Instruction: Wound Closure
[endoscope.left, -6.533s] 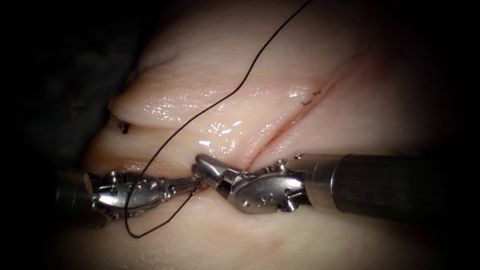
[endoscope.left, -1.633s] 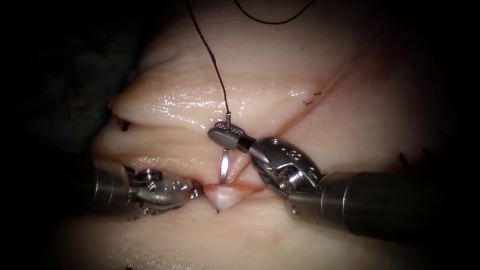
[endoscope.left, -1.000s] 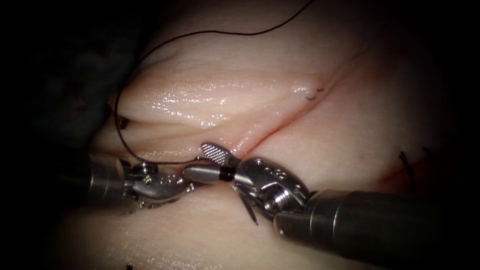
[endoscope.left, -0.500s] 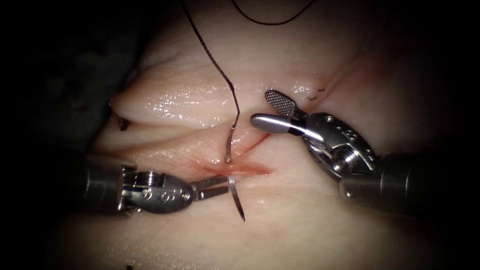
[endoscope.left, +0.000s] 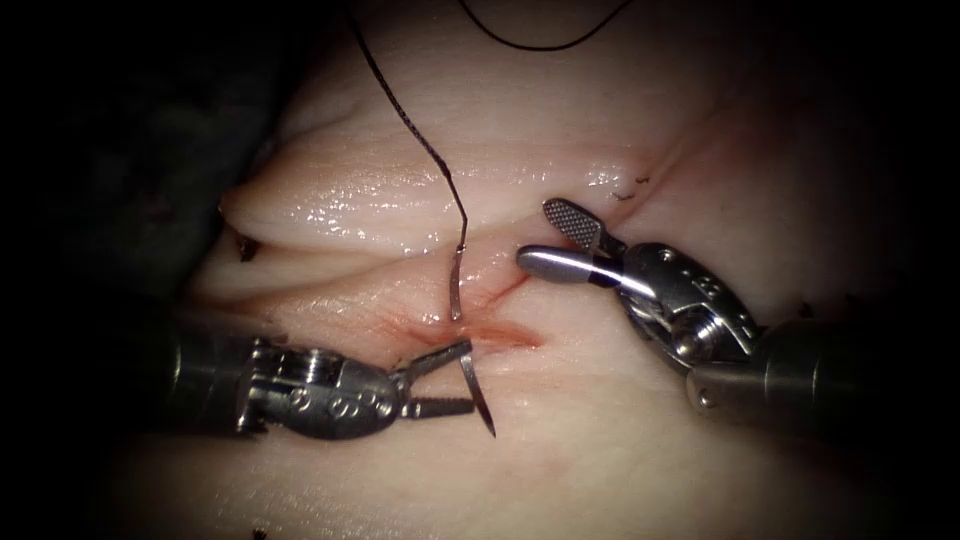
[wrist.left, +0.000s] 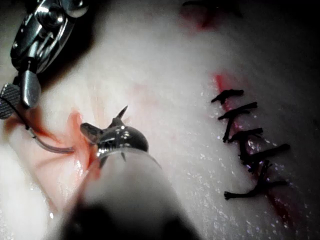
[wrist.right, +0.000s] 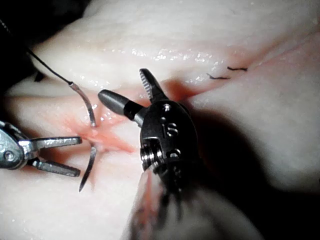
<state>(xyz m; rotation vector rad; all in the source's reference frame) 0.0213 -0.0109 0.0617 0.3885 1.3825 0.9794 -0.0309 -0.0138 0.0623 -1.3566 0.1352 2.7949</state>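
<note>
In the endoscope view we see the needle (endoscope.left: 458, 300) standing free in the tissue (endoscope.left: 620, 430) at the centre of the frame: its swaged end rises above the cut (endoscope.left: 490, 300), its middle is buried where the red fluid (endoscope.left: 470, 332) shows, and its tip comes out below. The thread (endoscope.left: 410, 120) runs up to the top edge. The left tool (endoscope.left: 462, 378), at lower left, has its jaws spread just beside the tip and holds nothing; the right tool (endoscope.left: 545, 235), at centre right, is open wide and empty too.

In the left wrist view, the left tool (wrist.left: 107, 127) sits by the needle (wrist.left: 52, 147), with finished stitches (wrist.left: 247, 145) well apart.

In the right wrist view, the right tool (wrist.right: 125, 90) gapes beside the needle (wrist.right: 87, 107).

With nobody gripping it, we judge the needle could rotate or slip back, and a clumsy grab at the tip might dull it or tear the edge. We see no containers.
</note>
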